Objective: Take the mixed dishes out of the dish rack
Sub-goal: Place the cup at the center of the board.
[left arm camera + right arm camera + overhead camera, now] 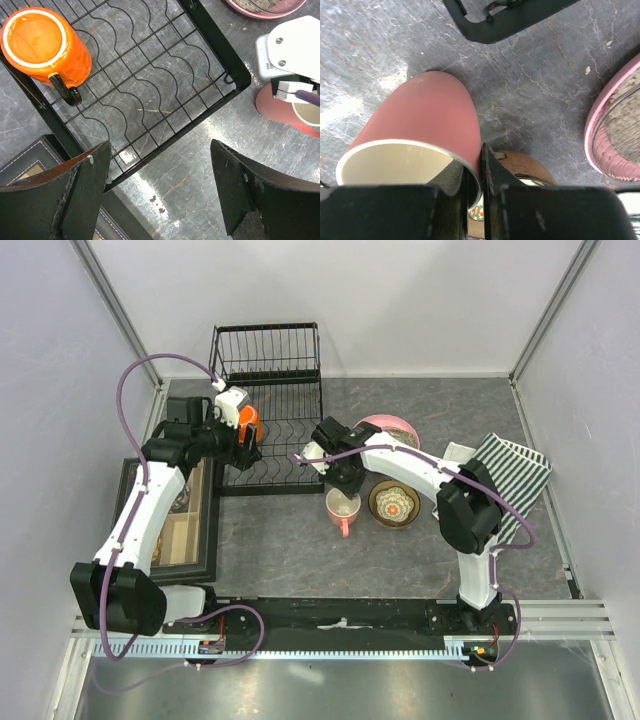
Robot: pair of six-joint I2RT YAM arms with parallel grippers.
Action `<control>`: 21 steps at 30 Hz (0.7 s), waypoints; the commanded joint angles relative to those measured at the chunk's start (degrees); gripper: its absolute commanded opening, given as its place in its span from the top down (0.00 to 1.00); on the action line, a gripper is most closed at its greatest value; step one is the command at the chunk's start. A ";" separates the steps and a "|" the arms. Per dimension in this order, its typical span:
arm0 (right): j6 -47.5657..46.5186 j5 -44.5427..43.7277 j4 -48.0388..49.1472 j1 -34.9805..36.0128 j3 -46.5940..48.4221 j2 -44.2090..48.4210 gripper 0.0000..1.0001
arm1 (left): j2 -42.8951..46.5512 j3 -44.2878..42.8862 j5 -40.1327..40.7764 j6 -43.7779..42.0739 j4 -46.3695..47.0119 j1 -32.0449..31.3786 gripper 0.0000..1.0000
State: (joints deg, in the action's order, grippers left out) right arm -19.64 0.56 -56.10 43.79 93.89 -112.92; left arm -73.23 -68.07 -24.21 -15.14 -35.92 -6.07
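Right gripper (475, 175) is me pinching the wall of the pink mug (420, 115): one finger down inside the cream interior, the other on the outside, squeezed onto the rim. Grabbing the rim makes sense, since the mug is too fat to span. It's out of the dish rack (265, 490), over the grey table (270, 540) just in front of the rack's near edge. A brown-rimmed bowl (394, 503) sits close on the right, so I'd guess the idea is lining the unloaded stuff up in a row. The wide pink dish (395, 425) is already on the table behind that.

My left gripper (160, 147) is spread wide, holding nothing, hanging over the rack's front corner. The orange mug (42, 42) is the only dish I can see in the rack, at its left side. It looks flipped base-up with the dark handle sticking out sideways, so I reckon that's the left arm's next job.

Stuff I can't make out:
- whether the pink mug's base is touching the table or just above it, since my own fingers block the wrist view
- whether that bowl with the pale pattern inside is one bowl or two nested
- in the overhead view, my arm hides part of the pink dish
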 commanded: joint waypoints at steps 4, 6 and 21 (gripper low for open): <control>-1.37 -2.05 -2.00 -0.55 4.02 -0.28 0.89 | 2.30 0.22 -1.37 -2.70 0.77 0.35 0.14; -1.37 -2.14 -2.09 -0.72 4.20 -0.45 0.85 | 2.39 0.05 -1.28 -2.71 0.77 0.35 0.14; 0.39 -0.82 -2.00 -1.25 5.78 1.04 0.61 | 2.74 0.48 -1.37 -2.97 0.85 0.35 0.14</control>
State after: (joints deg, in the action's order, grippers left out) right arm -20.56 -0.71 -57.91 42.52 96.95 -113.45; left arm -72.16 -68.05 -24.47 -15.75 -35.90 -6.07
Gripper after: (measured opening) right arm 0.373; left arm 0.866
